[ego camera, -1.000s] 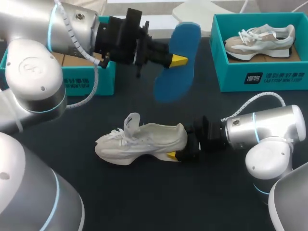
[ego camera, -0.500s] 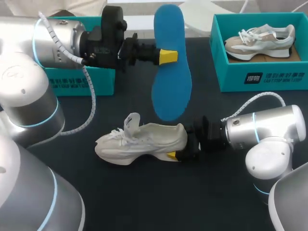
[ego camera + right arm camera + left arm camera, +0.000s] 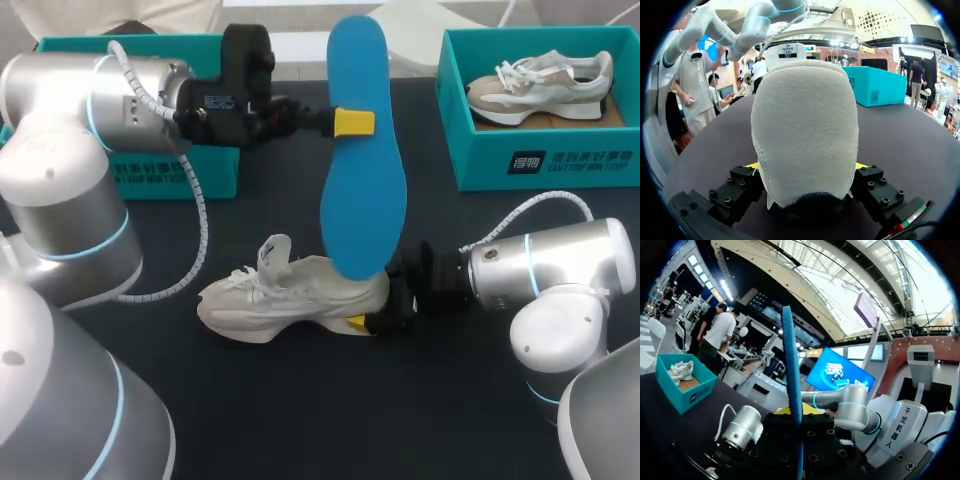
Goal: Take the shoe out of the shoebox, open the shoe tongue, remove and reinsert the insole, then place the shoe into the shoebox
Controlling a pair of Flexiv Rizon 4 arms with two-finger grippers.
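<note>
The white shoe [image 3: 290, 295] stands on its sole on the dark bench [image 3: 300, 410]. Its toe points to 9 o'clock and its heel points to 3 o'clock. The tongue [image 3: 272, 250] sticks up from the laces.

My right arm comes in low from 3 o'clock. The right fingers [image 3: 358, 322] are closed on the heel of the shoe, one on each side. In the right wrist view the fuzzy heel [image 3: 805, 130] sits right between the two yellow tips and touches both.

The blue insole [image 3: 362, 150] is out of the shoe and up in the air. It hangs straight up and down, with one end at 12 o'clock and the other at 6 o'clock. The low end is well above the heel of the shoe.

My left arm comes in from 9 o'clock. The left fingers [image 3: 355, 122] pinch the insole near its upper half. In the left wrist view the insole [image 3: 790, 365] shows as a thin blue edge, and the left fingers [image 3: 807, 411] are almost closed on it.

Farther back, at 11 o'clock from the shoe, a teal shoebox [image 3: 190, 170] stands partly behind the left arm. At 1 o'clock a second teal shoebox [image 3: 540, 160] holds a tan shoe [image 3: 545, 80].
</note>
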